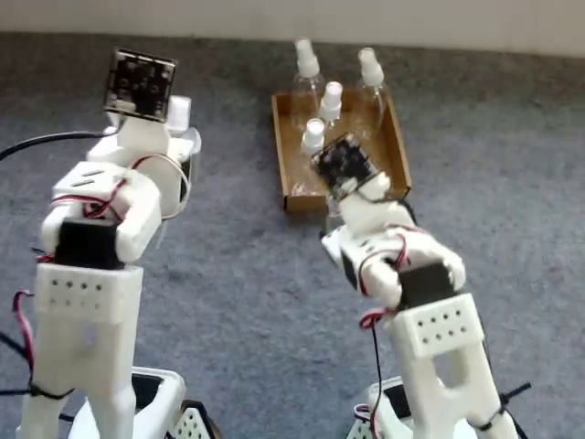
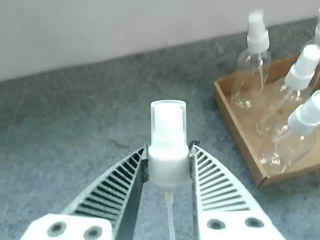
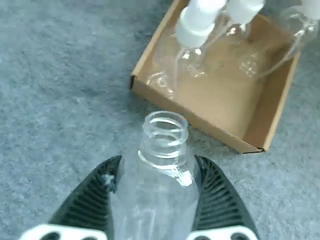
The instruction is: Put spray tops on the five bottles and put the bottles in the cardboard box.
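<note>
My left gripper is shut on a white spray top, its dip tube hanging down between the fingers. In the high view this gripper is raised at the far left with the spray top. The right gripper is shut on a clear bottle with an open neck, held upright just in front of the cardboard box. The cardboard box lies at the back centre and holds several clear bottles with spray tops on.
Grey carpet covers the whole work surface. A pale wall runs along the far edge behind the box. Open carpet lies between the two arms and left of the box. The arm bases stand at the near edge.
</note>
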Motion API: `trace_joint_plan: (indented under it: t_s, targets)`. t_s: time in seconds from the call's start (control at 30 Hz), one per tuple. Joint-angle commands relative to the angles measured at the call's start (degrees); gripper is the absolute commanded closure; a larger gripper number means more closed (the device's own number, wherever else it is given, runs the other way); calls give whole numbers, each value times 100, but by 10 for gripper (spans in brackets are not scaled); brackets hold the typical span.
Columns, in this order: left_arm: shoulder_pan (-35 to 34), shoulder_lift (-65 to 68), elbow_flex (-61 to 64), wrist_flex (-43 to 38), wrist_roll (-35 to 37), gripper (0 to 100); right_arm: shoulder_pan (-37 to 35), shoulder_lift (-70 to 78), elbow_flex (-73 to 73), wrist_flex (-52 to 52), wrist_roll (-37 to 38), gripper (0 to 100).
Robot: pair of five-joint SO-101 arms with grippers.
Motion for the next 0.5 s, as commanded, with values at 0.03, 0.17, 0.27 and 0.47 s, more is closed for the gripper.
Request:
trace_joint_plan:
  t_s: [0.03,0.17,0.27,0.47]
  targets:
    - [391,-268,-1560,492,53,947,-673,-1007,207,-171,-53,994]
    - [1191,-268,-2246,484,62,948,-1341,-1473,382,-303,-97,994]
    - [1754,-268,-2527,475,62,948,-1473,-1719,866,-1262,-404,994]
    - [2404,-268,-2721,-35,62,948,-1455,-2193,2290,-3116,-1521,994]
